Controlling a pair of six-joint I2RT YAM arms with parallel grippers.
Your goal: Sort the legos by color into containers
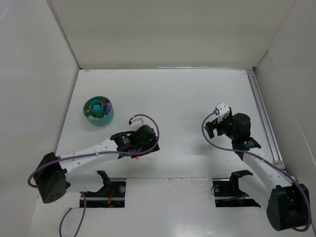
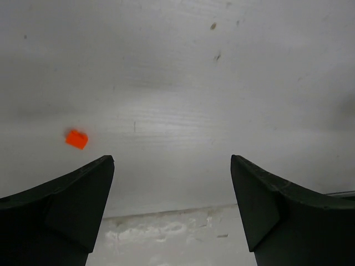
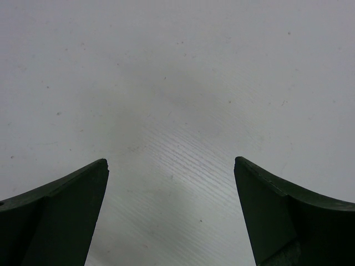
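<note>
The teal round tub (image 1: 98, 111) stands at the left of the table, with purple, orange, lime and cyan bricks in its wedges. One small orange brick (image 2: 76, 138) lies on the table, up and to the left of my left gripper's left finger; in the top view it (image 1: 136, 157) peeks out just below that gripper. My left gripper (image 2: 172, 166) is open and empty, low over the table near the front seam, right of the tub (image 1: 140, 147). My right gripper (image 3: 171, 166) is open and empty over bare table at mid right (image 1: 216, 129).
White walls enclose the table on the left, back and right. A metal rail (image 1: 261, 113) runs along the right edge. A seam and rough white patch (image 2: 166, 227) mark the table's near edge, with two cut-outs for the arm bases (image 1: 103, 190).
</note>
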